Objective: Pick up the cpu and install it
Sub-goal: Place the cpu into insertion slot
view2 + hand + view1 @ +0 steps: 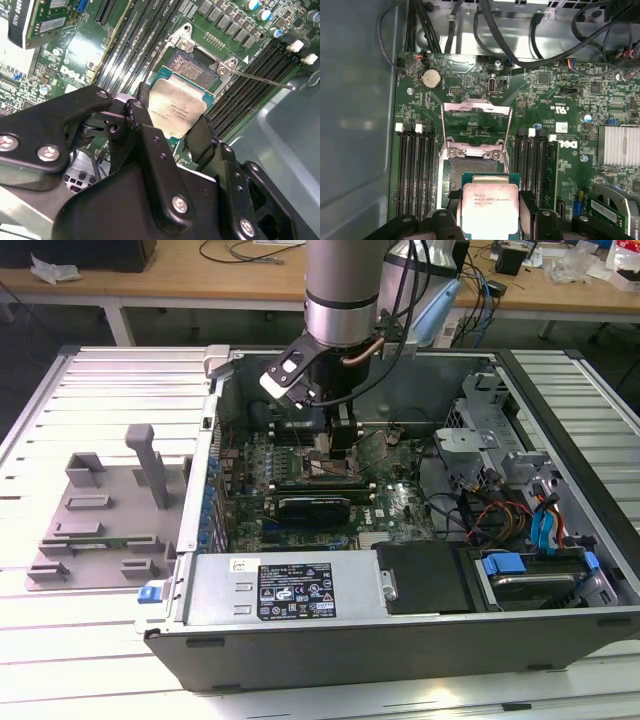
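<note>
The jaws grip the cpu point(180, 110) by two opposite edges, the black fingers point(146, 136) pressed against its thin pale rim and its silver-grey top facing up. In both wrist views the chip point(489, 207) hangs over one side of the open socket point(474, 170), covering part of it; whether it touches the socket I cannot tell. The metal load frame point(476, 127) stands tipped back beyond the socket, and a thin lever point(260, 79) juts out beside it. Black memory slots point(415, 170) run along both sides of the socket on the green motherboard point(470, 65), which also carries a coin cell point(431, 78) and a finned heatsink point(619, 145). Dark cables point(520, 30) loop across the board's far edge. All this lies inside a computer case point(400, 650) laid flat with its side open, a silver power supply point(290, 590) along its near wall and a blue-handled drive bay point(530, 565) towards the exterior view's right. The arm point(345, 280) reaches straight down into the case. The case rests on a worktop point(100, 390) of pale ribbed metal slats, and on the exterior view's left, just beside the case, sits a grey plastic tray point(100, 530) with slots and an upright post. Beyond is a strip of dark floor point(250, 325), then a second worktop of light wood point(220, 280) strewn with cables and small items.
</note>
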`<state>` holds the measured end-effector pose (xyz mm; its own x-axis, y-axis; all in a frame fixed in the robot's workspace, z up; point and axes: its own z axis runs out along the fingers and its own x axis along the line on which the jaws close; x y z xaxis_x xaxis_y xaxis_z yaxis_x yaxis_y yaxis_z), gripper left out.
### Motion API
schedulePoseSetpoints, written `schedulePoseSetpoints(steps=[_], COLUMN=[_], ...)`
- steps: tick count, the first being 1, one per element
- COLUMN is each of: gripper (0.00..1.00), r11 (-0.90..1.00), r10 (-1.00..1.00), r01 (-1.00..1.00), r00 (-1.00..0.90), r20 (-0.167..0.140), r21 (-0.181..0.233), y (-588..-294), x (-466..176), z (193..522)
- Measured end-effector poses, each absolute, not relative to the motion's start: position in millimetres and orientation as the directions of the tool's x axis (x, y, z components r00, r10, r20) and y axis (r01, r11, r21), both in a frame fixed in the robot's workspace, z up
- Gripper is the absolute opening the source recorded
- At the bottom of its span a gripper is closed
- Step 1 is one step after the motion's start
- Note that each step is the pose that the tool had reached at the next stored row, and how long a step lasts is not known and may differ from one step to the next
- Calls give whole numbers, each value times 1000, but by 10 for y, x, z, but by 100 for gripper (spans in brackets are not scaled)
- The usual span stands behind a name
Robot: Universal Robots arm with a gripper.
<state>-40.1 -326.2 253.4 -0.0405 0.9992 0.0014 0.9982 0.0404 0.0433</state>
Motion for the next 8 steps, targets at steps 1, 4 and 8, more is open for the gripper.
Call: schedulePoseSetpoints(steps=[1, 4, 8], gripper=[55, 55, 55], r11=[42, 43, 43], r10=[999, 999, 999], r01=[998, 998, 998], r00=[-42, -43, -43], r20=[1, 1, -1], r21=[44, 44, 47], y=[-3254, -3230, -3226], x=[-401, -400, -401], z=[2515, 2446, 2359])
